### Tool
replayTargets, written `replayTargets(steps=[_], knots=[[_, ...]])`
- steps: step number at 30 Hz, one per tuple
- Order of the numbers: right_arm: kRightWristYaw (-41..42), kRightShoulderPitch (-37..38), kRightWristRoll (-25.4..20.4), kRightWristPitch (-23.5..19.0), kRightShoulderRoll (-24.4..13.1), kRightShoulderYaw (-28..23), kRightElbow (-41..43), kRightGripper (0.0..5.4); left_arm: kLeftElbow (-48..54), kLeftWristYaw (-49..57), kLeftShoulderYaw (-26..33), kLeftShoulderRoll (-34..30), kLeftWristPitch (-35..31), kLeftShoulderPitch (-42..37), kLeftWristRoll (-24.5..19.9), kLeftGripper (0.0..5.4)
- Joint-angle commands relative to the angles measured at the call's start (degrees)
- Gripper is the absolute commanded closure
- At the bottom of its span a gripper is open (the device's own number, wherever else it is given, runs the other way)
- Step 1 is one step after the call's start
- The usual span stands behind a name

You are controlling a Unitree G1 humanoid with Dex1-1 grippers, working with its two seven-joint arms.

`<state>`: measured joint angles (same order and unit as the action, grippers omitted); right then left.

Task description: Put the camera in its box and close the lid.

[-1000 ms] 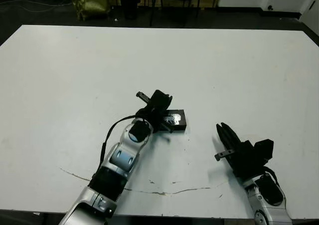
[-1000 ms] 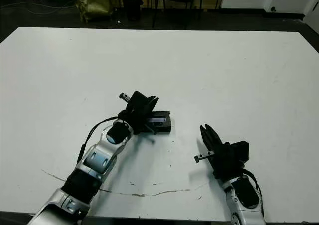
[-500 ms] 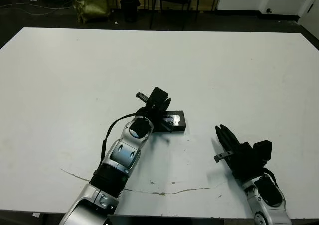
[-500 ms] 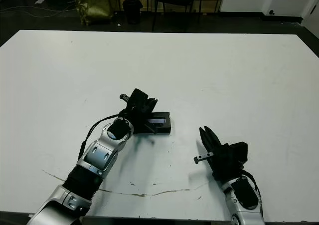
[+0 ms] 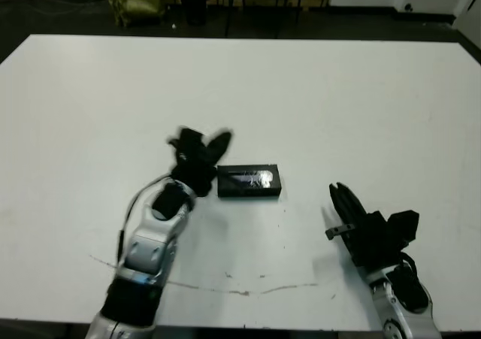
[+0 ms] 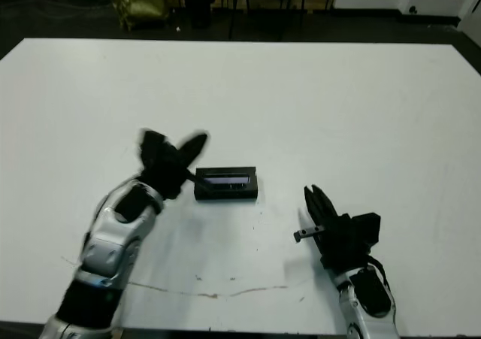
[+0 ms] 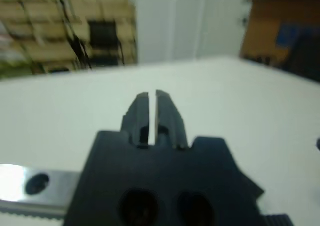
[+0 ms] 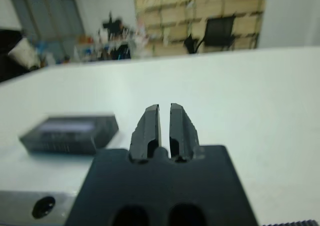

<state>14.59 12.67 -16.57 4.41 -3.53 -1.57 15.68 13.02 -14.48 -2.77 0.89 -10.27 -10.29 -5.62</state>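
While the lid (image 5: 249,180) sits mid-table | both pincers apart, closed.

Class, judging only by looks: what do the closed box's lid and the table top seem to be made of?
Lid: probably black plastic or card, with a glossy pale strip that catches the light. Table: likely a white laminate board, smooth and matte, scuffed and cracked near the front edge.

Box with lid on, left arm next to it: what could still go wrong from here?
1. The left pincer is blurred and sits close to the box's end, so a stray swing could knock it across the table.
2. The lid looks seated, but full closure can't be confirmed from these views.
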Motion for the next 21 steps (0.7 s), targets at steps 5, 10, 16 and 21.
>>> replayTargets(steps=[5, 10, 16, 21], knots=[[-14.79, -0.69, 5.86, -16.41, 2.23, -0.83, 14.51, 5.40, 7.46, 0.37, 10.14, -5.46, 4.24, 8.55, -4.85, 5.38], [-16.37, -3.15, 8.16, -17.42, 1.84, -1.59, 14.17, 5.40, 10.50, 2.91, 14.29, -5.23, 3.15, 13.48, -8.15, 5.38], [-15.96, -4.34, 12.69, -10.51, 1.83, -0.45, 9.52, 5.40, 5.70, 2.75, 14.21, -4.19, 5.36, 17.31, -10.73, 5.38], [-16.53, -4.52, 14.21, -11.13, 2.62, 0.46, 9.08, 5.40, 3.21, 4.36, 10.80, -2.31, 6.40, 18.97, -8.63, 5.38]])
